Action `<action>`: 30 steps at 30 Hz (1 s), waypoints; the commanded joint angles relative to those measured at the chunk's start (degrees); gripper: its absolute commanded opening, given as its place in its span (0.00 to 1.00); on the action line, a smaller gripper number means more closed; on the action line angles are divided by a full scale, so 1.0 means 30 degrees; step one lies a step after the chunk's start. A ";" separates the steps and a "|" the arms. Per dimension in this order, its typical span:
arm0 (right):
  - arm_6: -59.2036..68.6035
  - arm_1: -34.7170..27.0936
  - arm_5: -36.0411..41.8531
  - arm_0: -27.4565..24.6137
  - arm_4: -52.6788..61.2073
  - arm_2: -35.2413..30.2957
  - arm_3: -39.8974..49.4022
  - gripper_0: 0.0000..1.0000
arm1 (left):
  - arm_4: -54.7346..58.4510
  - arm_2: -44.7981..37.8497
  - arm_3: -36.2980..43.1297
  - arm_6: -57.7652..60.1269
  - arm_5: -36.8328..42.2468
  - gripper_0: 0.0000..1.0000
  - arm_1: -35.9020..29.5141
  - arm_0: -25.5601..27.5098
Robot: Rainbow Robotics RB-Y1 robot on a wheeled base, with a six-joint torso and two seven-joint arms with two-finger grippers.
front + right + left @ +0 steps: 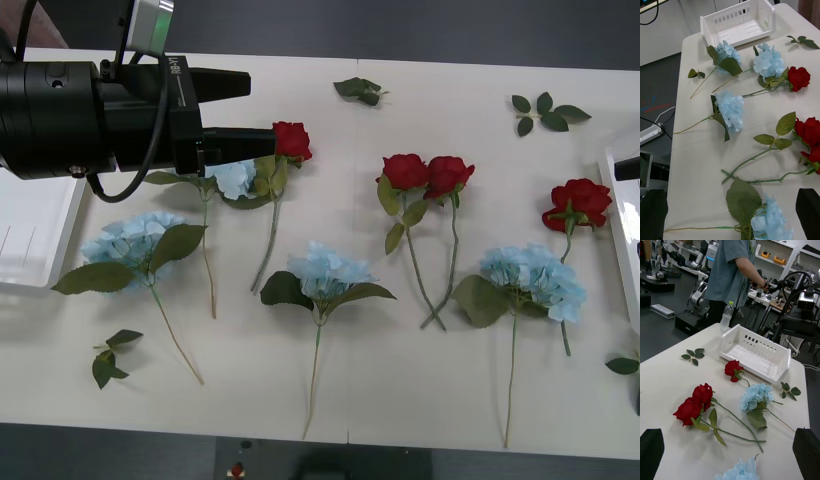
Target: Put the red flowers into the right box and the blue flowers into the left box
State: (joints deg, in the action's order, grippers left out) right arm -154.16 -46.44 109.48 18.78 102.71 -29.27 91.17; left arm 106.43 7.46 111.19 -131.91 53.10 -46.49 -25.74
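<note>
The white desk (400, 400) is filling most of the front view, with the shallow white plastic left box (35, 240) lying at the left edge and the white right box (622, 235) at the right edge. Four pale-blue fluffy flowers (325, 272) and four deep red roses (405, 171) are lying spread across the middle. The black left claw (238, 108) is hovering spread at upper left, above a blue cluster. The right claw (730, 213) is standing open too.

spread across the white table (400, 400): red artificial roses (425, 175) mid-frame, pale-blue hydrangea clusters (325, 272) lower; white plastic trays (30, 240) at both edges.
</note>
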 commanded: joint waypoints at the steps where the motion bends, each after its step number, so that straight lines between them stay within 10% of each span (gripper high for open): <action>1: -0.0279 0.0684 0.0157 -0.0109 -0.0223 0.0646 0.0049 1.00 | 0.0353 0.0414 0.0348 -0.0679 0.0053 1.00 0.0175 0.1315; 12: -0.0279 0.0684 0.0039 0.0653 -0.0780 0.0997 -0.0010 1.00 | 0.2609 -0.0992 0.2047 0.7905 0.1107 1.00 -0.2432 0.1960; 30: 0.2374 -0.0928 -0.1689 0.0799 -0.4325 0.0910 0.0635 1.00 | -0.7030 -0.3805 0.6529 2.8383 0.9896 1.00 -0.3604 0.5329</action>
State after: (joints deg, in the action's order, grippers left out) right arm -153.52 -46.89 105.08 20.38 91.45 -25.36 91.18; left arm 87.03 -5.24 129.15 -51.42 81.10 -56.85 -10.89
